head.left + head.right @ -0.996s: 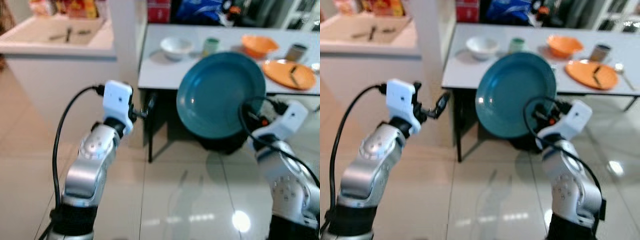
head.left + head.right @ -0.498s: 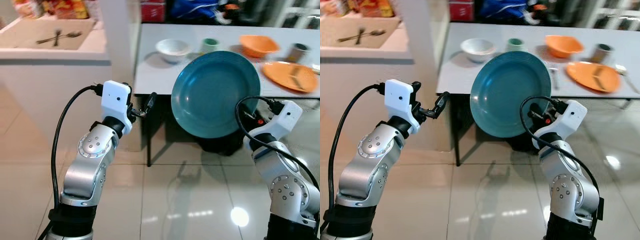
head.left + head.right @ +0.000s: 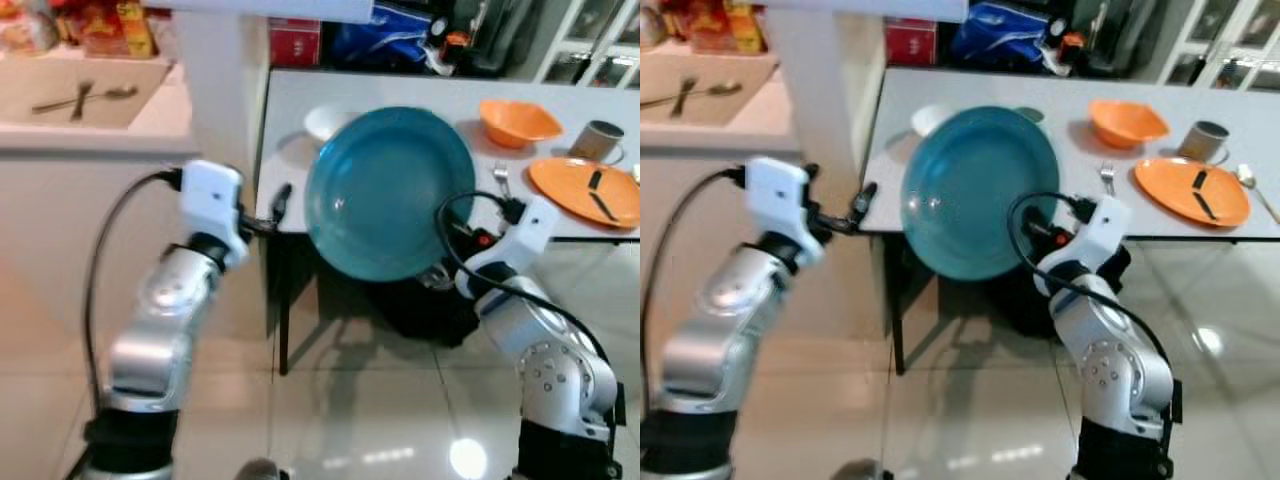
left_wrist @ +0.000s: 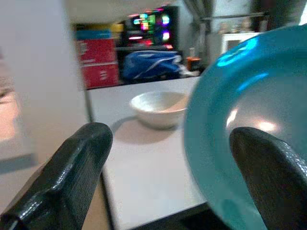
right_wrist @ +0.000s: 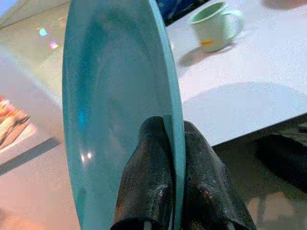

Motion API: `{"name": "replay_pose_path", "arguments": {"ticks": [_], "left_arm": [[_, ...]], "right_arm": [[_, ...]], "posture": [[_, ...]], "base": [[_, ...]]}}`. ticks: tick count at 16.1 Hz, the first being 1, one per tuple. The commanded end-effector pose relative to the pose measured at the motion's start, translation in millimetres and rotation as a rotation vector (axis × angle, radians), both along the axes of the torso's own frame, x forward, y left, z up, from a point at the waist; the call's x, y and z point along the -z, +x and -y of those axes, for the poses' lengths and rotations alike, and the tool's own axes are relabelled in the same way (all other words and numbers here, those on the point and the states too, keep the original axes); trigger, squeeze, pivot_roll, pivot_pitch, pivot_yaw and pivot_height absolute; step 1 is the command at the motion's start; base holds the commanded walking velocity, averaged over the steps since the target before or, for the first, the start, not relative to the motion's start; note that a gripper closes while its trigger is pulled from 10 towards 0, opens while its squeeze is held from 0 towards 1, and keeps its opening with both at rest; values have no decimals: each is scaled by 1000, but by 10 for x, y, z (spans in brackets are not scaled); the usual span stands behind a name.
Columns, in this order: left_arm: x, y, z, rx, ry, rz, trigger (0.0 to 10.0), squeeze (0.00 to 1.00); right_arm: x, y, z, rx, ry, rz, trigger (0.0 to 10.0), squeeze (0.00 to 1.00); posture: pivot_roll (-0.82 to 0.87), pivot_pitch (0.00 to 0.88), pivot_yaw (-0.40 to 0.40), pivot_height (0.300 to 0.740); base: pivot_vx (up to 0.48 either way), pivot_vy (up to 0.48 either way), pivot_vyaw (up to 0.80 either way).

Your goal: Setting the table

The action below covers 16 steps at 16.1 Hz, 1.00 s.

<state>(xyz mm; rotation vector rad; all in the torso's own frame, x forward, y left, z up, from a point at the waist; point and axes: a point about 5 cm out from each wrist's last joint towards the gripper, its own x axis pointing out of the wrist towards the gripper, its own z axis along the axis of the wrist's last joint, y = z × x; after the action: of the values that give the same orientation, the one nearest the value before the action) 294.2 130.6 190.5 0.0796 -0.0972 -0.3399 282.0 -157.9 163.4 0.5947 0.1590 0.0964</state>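
The right pincer [image 5: 165,191] clamps the rim of the round teal plate [image 3: 390,190], held on edge before the white tabletop [image 3: 1060,215] just beyond, while the left pincer [image 4: 168,167] hovers wide open alongside.

A white table [image 3: 970,205] stood on a glossy tiled floor [image 3: 970,420]. On it lay a white bowl [image 4: 158,108], a green mug [image 5: 214,25], an orange bowl [image 3: 1127,121], an orange plate [image 3: 1191,191], a grey cup [image 3: 1204,140], a fork [image 3: 1106,177] and a spoon [image 3: 1258,190].

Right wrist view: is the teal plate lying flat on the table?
No, the teal plate stands on edge, its rim pinched by the right end effector, above the white table.
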Motion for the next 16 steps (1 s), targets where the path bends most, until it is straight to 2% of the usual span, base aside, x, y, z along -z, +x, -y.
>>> {"name": "replay_pose_path", "arguments": {"ticks": [1,6,9,11,13,15,16], "left_arm": [[-57,-15,80,36,0,22,10000,0],[-36,-52,78,43,10,11,10000,0],[-6,-128,70,63,24,-5,10000,0],[57,-246,90,123,-9,-29,10000,0],[123,-383,97,177,-1,-44,10000,0],[136,-535,53,194,-20,-58,10000,0],[144,-564,37,199,-20,-67,10000,0]], "right_arm": [[-19,-31,143,50,-10,3,10000,0],[26,-57,122,26,65,-36,10000,0],[142,-114,165,47,125,-121,10000,0],[217,-189,224,72,128,-174,10000,0],[161,-285,232,46,246,-147,10000,0],[98,-518,215,-70,373,-98,10000,0],[103,-582,238,-89,388,-98,10000,0]], "posture": [[60,12,-30,740],[63,29,-31,740],[62,67,-32,740],[56,91,-35,740],[56,123,-36,740],[56,134,-39,740],[55,133,-41,740]], "base": [[472,0,0],[472,0,0],[472,0,0],[472,0,0],[467,0,0],[461,0,0],[465,0,0]]}}
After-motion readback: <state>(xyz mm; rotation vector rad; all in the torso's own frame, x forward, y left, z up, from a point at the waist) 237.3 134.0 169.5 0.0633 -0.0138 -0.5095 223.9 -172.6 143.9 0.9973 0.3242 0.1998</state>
